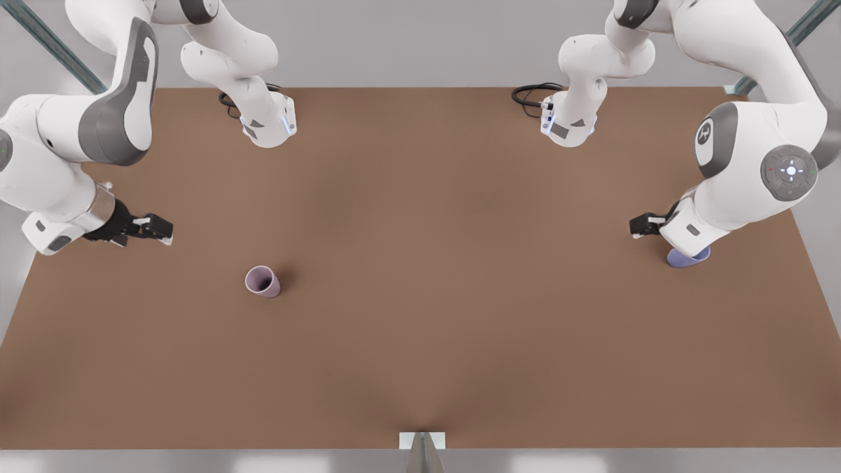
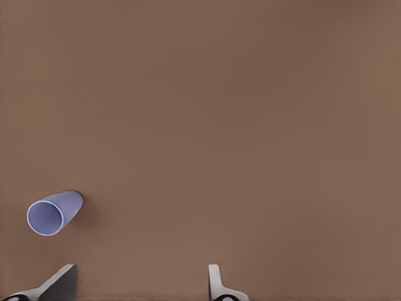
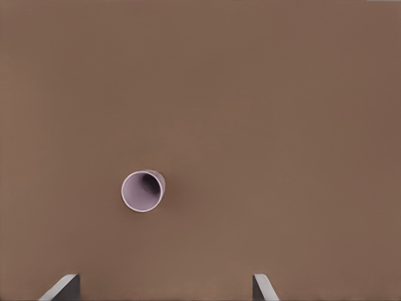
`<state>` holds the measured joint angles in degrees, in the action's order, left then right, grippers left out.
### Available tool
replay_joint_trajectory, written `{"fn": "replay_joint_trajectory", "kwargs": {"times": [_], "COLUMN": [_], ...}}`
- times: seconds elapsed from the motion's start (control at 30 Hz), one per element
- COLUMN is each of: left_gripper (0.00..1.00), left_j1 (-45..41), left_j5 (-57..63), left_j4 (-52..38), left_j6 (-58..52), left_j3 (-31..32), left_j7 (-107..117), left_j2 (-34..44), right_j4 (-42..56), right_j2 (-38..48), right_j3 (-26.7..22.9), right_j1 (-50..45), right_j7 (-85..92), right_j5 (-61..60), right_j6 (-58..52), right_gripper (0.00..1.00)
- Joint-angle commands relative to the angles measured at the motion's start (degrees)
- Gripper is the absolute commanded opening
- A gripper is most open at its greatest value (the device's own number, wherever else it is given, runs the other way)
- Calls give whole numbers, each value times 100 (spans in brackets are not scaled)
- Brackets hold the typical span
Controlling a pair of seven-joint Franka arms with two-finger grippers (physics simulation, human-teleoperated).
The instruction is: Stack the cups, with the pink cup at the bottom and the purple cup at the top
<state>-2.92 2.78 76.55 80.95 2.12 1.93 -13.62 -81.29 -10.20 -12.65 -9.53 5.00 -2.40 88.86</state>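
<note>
Two cups wait on my table, well apart. The pink cup (image 3: pixel 143 190) stands upright ahead of my right gripper (image 3: pixel 164 287), a little off the midline between its fingers, which are spread wide and hold nothing. In the front view that gripper (image 1: pixel 158 230) hovers near the pink cup (image 1: pixel 263 281). The purple cup (image 2: pixel 54 212) sits off to one side of my left gripper (image 2: pixel 141 285), outside its spread, empty fingers; in the front view it (image 1: pixel 687 257) peeks out from under my left arm, beside the gripper (image 1: pixel 638 226).

My worry is the purple cup: it sits so far aside that a finger could clip its rim on the way down and knock it over. A pinch too near the rim could also let the tapered wall slip.

Beneath everything is the plain brown table (image 1: pixel 420 341), with grey floor beyond its edges.
</note>
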Motion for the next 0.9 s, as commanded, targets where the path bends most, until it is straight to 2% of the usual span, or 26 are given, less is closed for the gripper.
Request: {"fn": "replay_joint_trajectory", "kwargs": {"times": [0.0,0.07,0.17,0.3,0.33,0.57,0.73,0.87], "left_gripper": [100,100,100,100,100,100,100,100], "left_j1": [2,2,28,28,20,37,37,46], "left_j5": [91,82,3,-6,-6,-6,-6,-6], "left_j4": [0,0,18,27,27,27,97,106], "left_j6": [0,0,123,167,167,246,246,281], "left_j3": [-1,-27,-62,-106,-106,-106,-106,-106], "left_j7": [0,18,18,9,9,9,9,9], "left_j2": [0,-53,-71,-71,-62,-71,-71,-79], "right_j4": [-1,-308,-1573,-2435,-2857,-3042,-3033,-3305], "right_j2": [1,71,247,168,80,-843,-1098,-1274], "right_j3": [0,87,87,87,87,96,131,158], "right_j1": [-5,-14,-102,-102,-102,-445,-471,-471], "right_j7": [1,-8,10,291,291,317,326,326], "right_j5": [2,55,-15,-50,-77,-384,-393,-393], "right_j6": [0,210,1335,2310,2891,3639,3683,4139], "right_gripper": [100,100,100,100,100,100,100,100]}}
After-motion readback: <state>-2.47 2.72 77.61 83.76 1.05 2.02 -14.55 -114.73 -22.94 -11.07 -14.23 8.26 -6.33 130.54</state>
